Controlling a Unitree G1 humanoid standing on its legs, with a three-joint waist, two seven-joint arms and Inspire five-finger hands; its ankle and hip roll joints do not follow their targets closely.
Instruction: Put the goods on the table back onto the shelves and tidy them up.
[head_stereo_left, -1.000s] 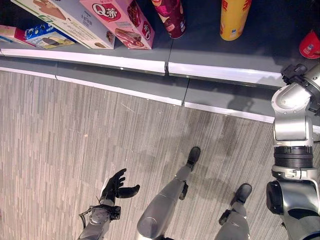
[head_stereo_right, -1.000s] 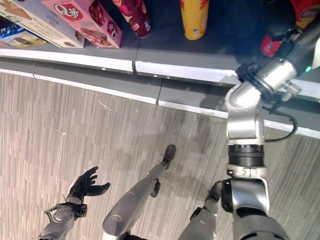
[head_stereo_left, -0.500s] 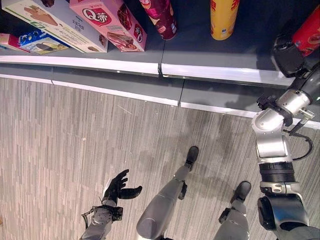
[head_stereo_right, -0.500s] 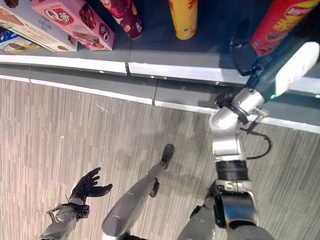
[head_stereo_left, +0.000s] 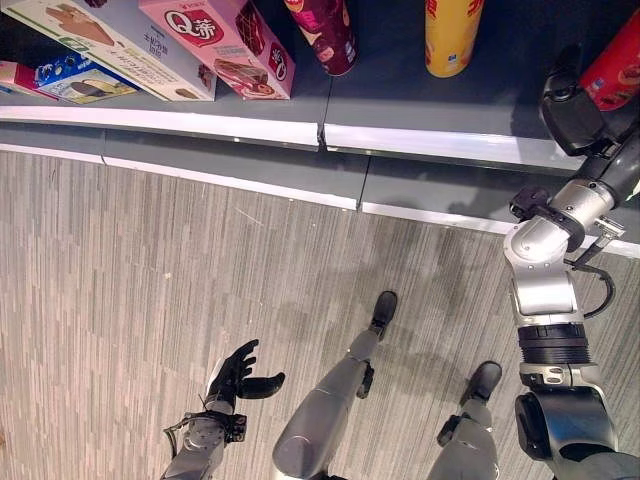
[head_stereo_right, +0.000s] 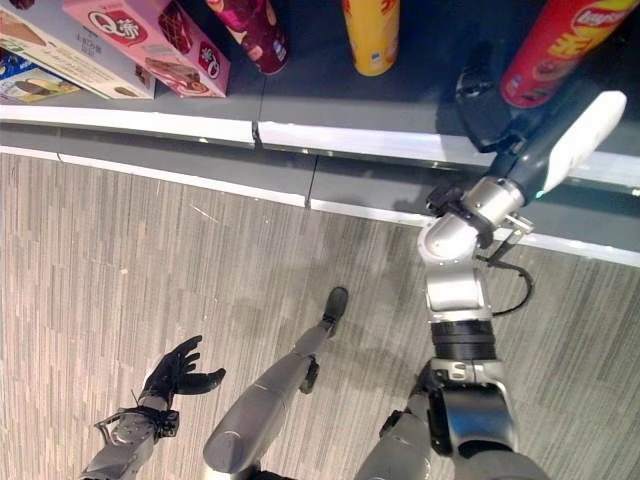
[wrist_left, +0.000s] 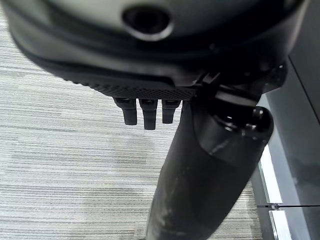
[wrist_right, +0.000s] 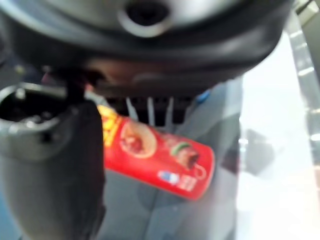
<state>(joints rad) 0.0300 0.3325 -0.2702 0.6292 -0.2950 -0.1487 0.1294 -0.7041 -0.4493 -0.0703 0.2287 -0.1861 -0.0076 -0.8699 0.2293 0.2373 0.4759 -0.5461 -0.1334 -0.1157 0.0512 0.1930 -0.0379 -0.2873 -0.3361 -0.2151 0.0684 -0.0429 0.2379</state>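
A red chip can (head_stereo_right: 556, 48) stands tilted on the dark shelf (head_stereo_right: 420, 95) at the far right. My right hand (head_stereo_right: 482, 102) is open around its lower end. In the right wrist view the red can (wrist_right: 156, 156) lies between the thumb (wrist_right: 50, 165) and the fingers. My left hand (head_stereo_left: 236, 375) hangs low over the floor, open and holding nothing. Its fingers (wrist_left: 145, 112) and thumb (wrist_left: 210, 170) are relaxed in the left wrist view.
On the same shelf stand a yellow can (head_stereo_left: 452, 35) and a maroon can (head_stereo_left: 325, 35). To their left lie a pink box (head_stereo_left: 225, 45), a long white box (head_stereo_left: 110, 35) and a small blue box (head_stereo_left: 85, 85). A white strip (head_stereo_left: 200, 125) edges the shelf above striped grey floor (head_stereo_left: 150, 280).
My right arm has reached down and forward to the red can on the shelf; in the last half second it hardly moved. The left hand stays where it was.
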